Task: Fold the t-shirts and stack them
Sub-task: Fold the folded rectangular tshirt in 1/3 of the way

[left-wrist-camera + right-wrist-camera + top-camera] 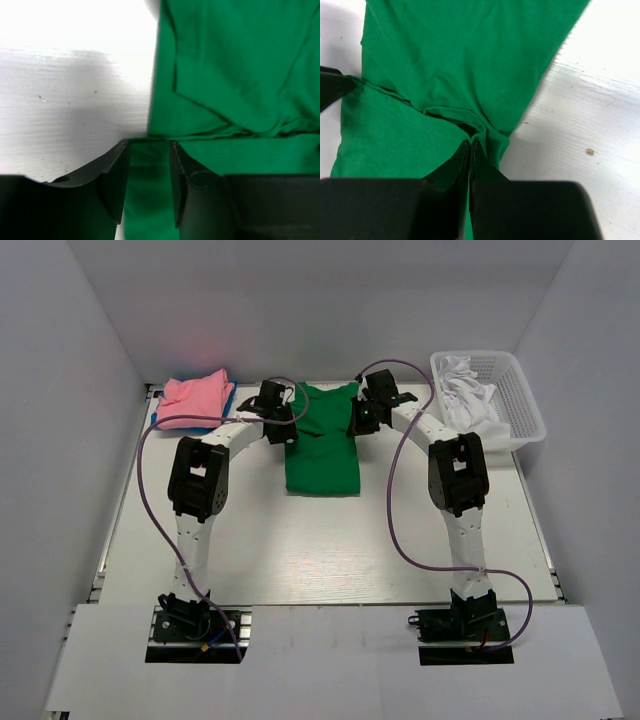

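Cloth was the whole matter at this moment: the green t-shirt [322, 445] lay flat on the worktop [300, 550] toward the far side, between the two arms, with its collar end away from the bases and its sides already turned in, so that it made a narrow strip. It looked light, limp and not slippery. It would probably sag and crease wherever it was lifted, and it would keep a fold only if laid down smoothly. The best hold seemed to be the two side edges about halfway along, pinched through all layers so that the turned-in sleeves came along. The right hand [471, 142] was closed tight on a small pucker of green fabric about halfway along the shirt's right edge. The left hand [148, 144] stood about halfway along the left edge with its fingers apart and a band of green cloth lying in the gap, not yet clamped. At the far left of the worktop a folded pink t-shirt [196, 395] rested on a blue t-shirt [160, 421], of which only the edges showed beneath. At the far right stood a white mesh basket [528, 410] holding crumpled white cloth [468, 395]. Whether that was one garment or several could not be told.
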You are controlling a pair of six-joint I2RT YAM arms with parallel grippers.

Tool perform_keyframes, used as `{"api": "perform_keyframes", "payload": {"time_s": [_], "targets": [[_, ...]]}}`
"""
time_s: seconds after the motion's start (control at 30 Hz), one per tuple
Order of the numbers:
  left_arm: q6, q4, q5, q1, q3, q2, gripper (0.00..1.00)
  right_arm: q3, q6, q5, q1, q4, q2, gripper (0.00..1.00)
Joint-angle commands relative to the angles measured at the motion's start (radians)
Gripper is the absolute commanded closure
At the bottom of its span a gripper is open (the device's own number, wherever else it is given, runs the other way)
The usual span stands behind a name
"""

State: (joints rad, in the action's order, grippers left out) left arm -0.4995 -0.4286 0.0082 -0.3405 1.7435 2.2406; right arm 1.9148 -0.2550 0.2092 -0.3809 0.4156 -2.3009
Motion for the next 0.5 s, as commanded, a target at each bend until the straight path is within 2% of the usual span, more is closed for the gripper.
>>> {"api": "perform_keyframes", "payload": {"time_s": [0.0,0.2,0.47], "targets": [[-0.001,-0.038,-0.004,0.001,0.068,-0.033,0.51,-0.011,-0.001,0.019,0.002,-0.044,0.063,1.0],[-0.01,-0.055,-0.036,0.001,0.044,-0.021,0.51,-0.008,-0.001,0.025,0.0,-0.032,0.06,1.0],[-0.019,-0.067,-0.057,0.001,0.019,-0.01,0.61,-0.01,-0.001,0.027,0.002,-0.028,0.06,1.0]]}}
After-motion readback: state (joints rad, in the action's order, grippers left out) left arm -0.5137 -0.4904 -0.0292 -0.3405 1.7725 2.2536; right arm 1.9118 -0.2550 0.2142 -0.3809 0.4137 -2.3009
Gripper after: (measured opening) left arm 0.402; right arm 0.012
